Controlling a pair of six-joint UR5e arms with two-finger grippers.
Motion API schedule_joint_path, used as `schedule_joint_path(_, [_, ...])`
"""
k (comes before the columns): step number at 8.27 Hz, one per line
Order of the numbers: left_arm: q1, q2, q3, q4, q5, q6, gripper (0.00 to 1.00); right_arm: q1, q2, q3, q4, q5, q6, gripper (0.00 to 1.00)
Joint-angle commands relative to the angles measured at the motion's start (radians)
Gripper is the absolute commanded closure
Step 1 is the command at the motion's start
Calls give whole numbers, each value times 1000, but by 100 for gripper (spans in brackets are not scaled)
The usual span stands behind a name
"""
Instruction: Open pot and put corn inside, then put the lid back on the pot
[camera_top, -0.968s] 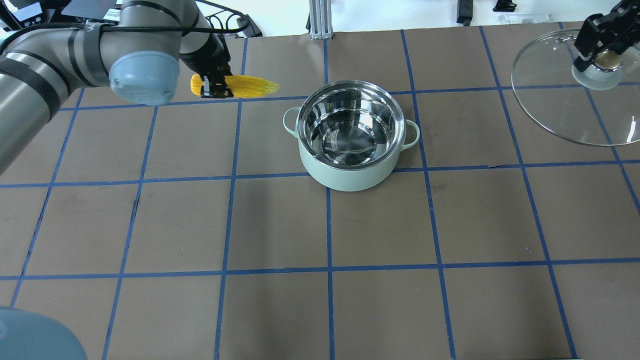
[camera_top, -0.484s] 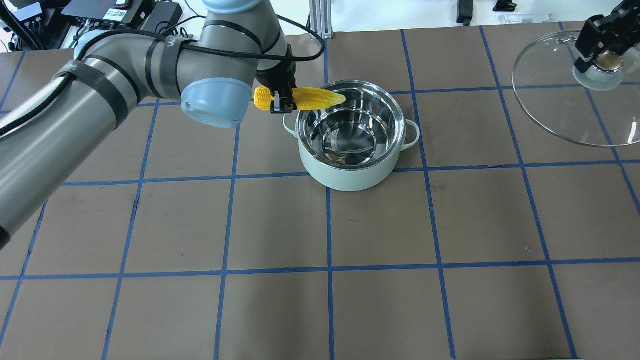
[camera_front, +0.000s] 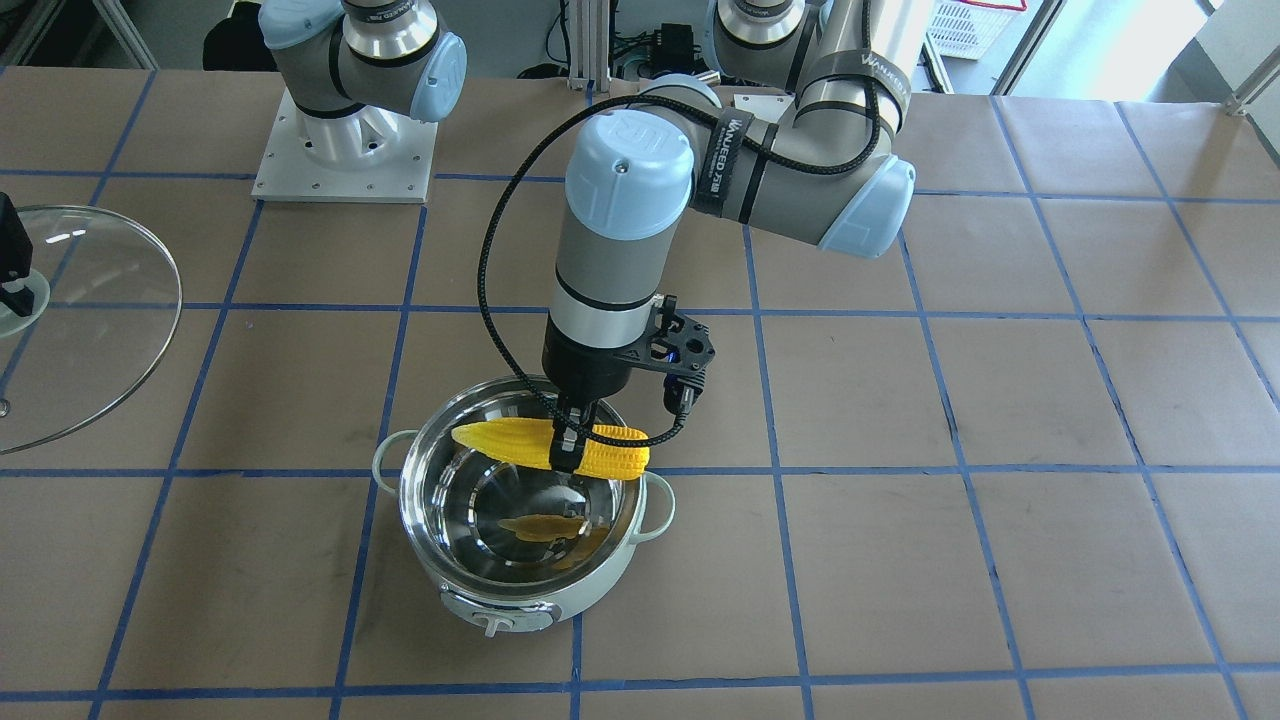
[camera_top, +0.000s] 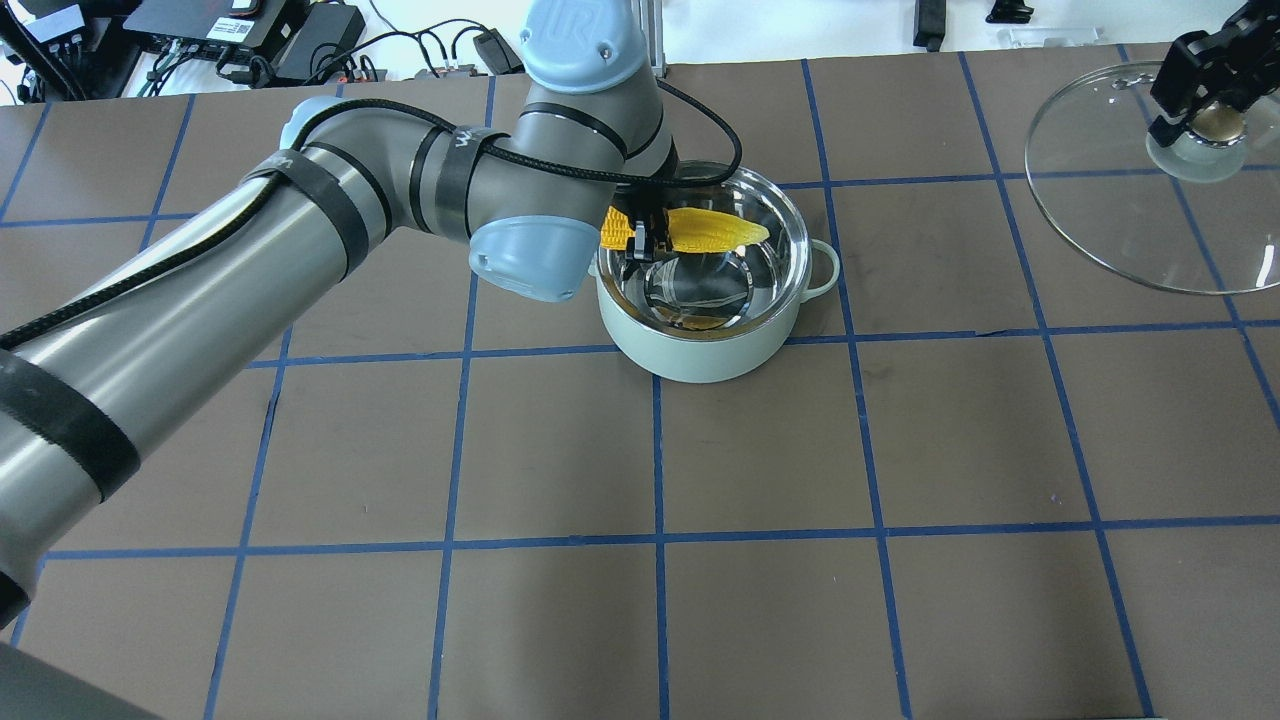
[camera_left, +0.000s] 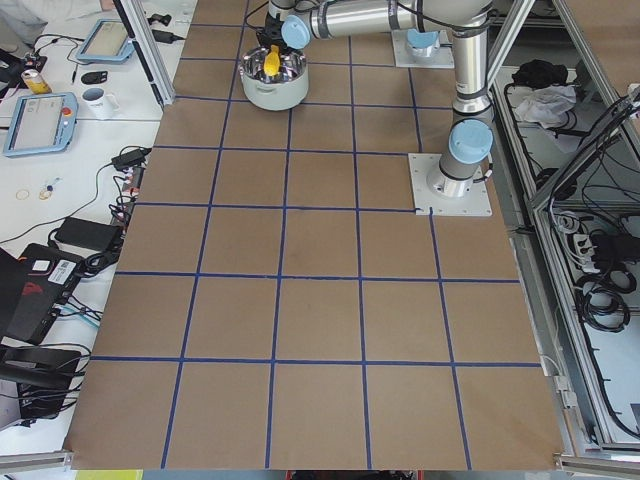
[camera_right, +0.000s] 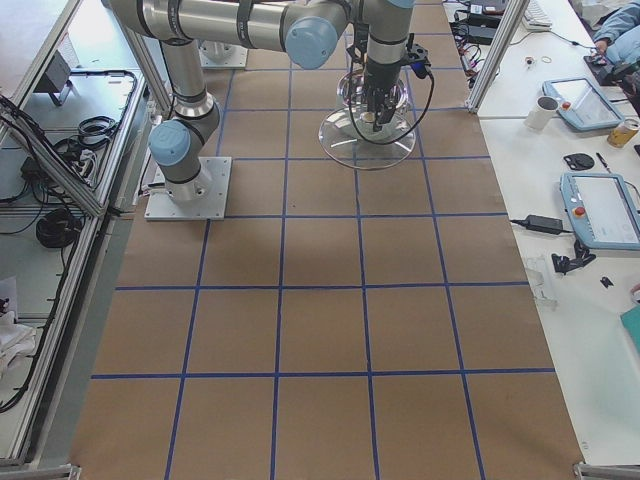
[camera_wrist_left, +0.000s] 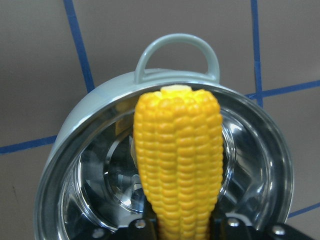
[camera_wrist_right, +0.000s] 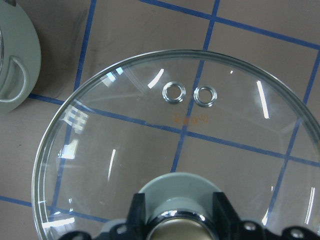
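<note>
The mint-green pot (camera_top: 700, 345) stands open at the table's middle, its steel inside showing; it also shows in the front view (camera_front: 520, 600) and in the left wrist view (camera_wrist_left: 80, 125). My left gripper (camera_top: 637, 243) is shut on the yellow corn (camera_top: 715, 229) and holds it level over the pot's mouth. The corn also shows in the front view (camera_front: 500, 443) and the left wrist view (camera_wrist_left: 179, 160). My right gripper (camera_top: 1195, 112) is shut on the gold knob of the glass lid (camera_top: 1120, 220), held far to the right. The lid fills the right wrist view (camera_wrist_right: 150, 150).
Brown paper with a blue tape grid covers the table (camera_top: 640, 500). The left arm's wrist joint hangs beside the pot's left side. The pot's control knob (camera_front: 495, 622) faces the front camera. Cables and devices lie past the far edge (camera_top: 250, 30).
My left arm has carried the corn rightward, from left of the pot to over the pot's mouth. The right gripper and the lid have stayed still.
</note>
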Motion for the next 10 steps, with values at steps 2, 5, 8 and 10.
schedule_joint_path(2, [-13,-62,1,88,-4,10,96,0,1,0,0,1,0,82])
schedule_joint_path(5, [-13,-86,-1,134,-1,17,17,0,1,0,0,1,2,83])
schedule_joint_path(8, [-13,-64,-1,136,-2,20,11,0,1,0,0,0,2,83])
schedule_joint_path(10, [-10,-34,1,128,6,215,11,3,-2,0,0,-3,24,83])
